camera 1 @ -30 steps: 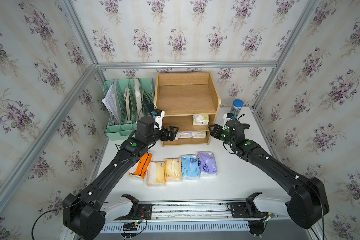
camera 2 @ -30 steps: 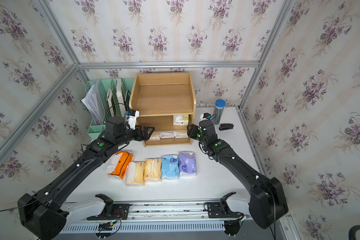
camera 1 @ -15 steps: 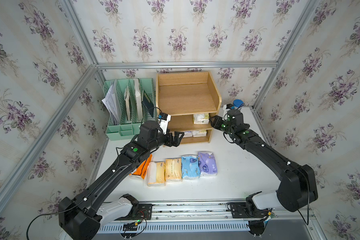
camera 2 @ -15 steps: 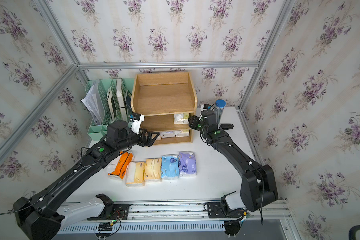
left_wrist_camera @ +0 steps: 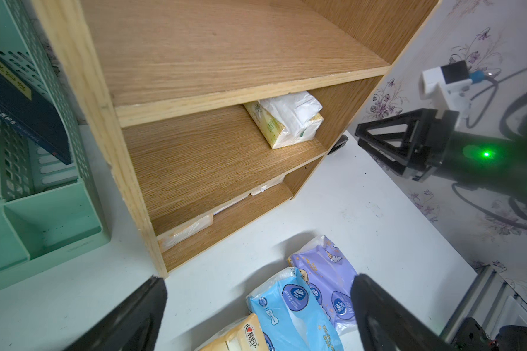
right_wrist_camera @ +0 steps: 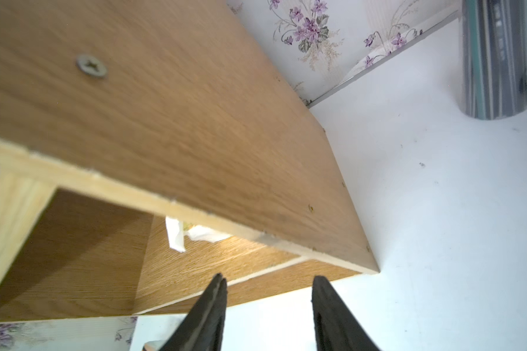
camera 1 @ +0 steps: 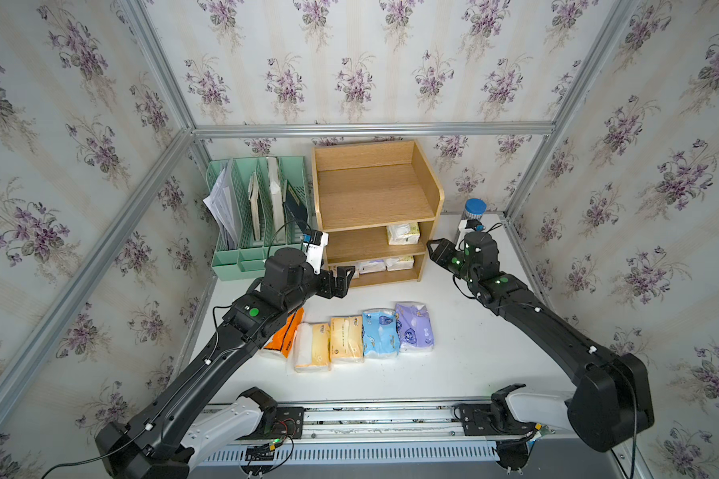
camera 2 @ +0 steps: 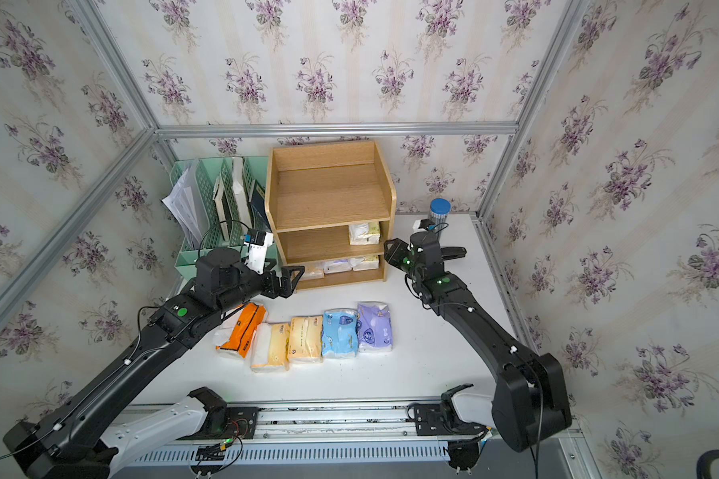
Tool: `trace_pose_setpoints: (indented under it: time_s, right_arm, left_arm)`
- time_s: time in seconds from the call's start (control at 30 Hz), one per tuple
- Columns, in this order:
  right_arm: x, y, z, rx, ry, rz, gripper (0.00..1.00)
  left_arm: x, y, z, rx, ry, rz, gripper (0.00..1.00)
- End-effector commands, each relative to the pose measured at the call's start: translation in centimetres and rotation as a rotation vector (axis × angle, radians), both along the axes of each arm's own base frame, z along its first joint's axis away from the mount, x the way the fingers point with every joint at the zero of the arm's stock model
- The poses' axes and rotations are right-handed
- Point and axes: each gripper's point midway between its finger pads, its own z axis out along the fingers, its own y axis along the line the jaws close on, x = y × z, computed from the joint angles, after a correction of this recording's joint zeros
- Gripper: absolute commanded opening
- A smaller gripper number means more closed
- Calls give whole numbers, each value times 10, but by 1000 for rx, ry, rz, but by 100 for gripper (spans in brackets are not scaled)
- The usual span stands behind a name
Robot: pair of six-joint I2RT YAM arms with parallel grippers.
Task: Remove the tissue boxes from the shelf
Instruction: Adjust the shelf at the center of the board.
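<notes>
The wooden shelf (camera 1: 374, 199) (camera 2: 328, 195) stands at the back of the table. One white-yellow tissue pack (camera 1: 403, 233) (left_wrist_camera: 286, 120) lies at the right end of its middle tier. More tissue packs (camera 1: 372, 265) (camera 2: 337, 265) lie in the bottom tier. On the table in front is a row of packs: orange (camera 1: 285, 331), two cream-yellow (camera 1: 312, 346) (camera 1: 346, 339), light blue (camera 1: 380, 333), purple (camera 1: 414, 327). My left gripper (camera 1: 343, 280) (left_wrist_camera: 257, 281) hangs wide open and empty before the bottom tier's left end. My right gripper (camera 1: 432, 249) (right_wrist_camera: 268, 276) is open and empty, just off the shelf's right side panel.
A mint green file organizer (camera 1: 258, 215) with papers stands left of the shelf. A blue-capped striped cylinder (camera 1: 474, 209) stands in the back right corner, and a black stapler (camera 2: 453, 253) lies behind my right wrist. The arms' rail (camera 1: 370, 419) runs along the table's front edge.
My left gripper has come slightly forward in front of the shelf. My right gripper has risen a little beside the shelf's right side. No pack has moved.
</notes>
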Motion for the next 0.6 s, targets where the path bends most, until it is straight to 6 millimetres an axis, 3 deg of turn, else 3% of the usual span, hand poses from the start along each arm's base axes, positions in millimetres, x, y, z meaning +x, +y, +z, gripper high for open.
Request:
trace_pose_setpoints:
  time_s: [0.0, 0.2, 0.23, 0.27, 0.57]
  right_arm:
    - [-2, 6, 19, 122, -64, -63, 50]
    - [0, 33, 28, 187, -117, -69, 52]
    - [-5, 50, 28, 196, -118, -37, 53]
    - [-3, 54, 29, 202, -121, -39, 54]
    - [21, 64, 29, 285, -153, -129, 59]
  left_arm:
    - [9, 8, 0, 26, -13, 33, 99]
    - [28, 14, 3, -2, 0, 61, 99]
    - [30, 14, 4, -9, -4, 61, 99]
    - [32, 12, 4, -16, -4, 54, 99]
    - [44, -4, 1, -55, 13, 8, 99]
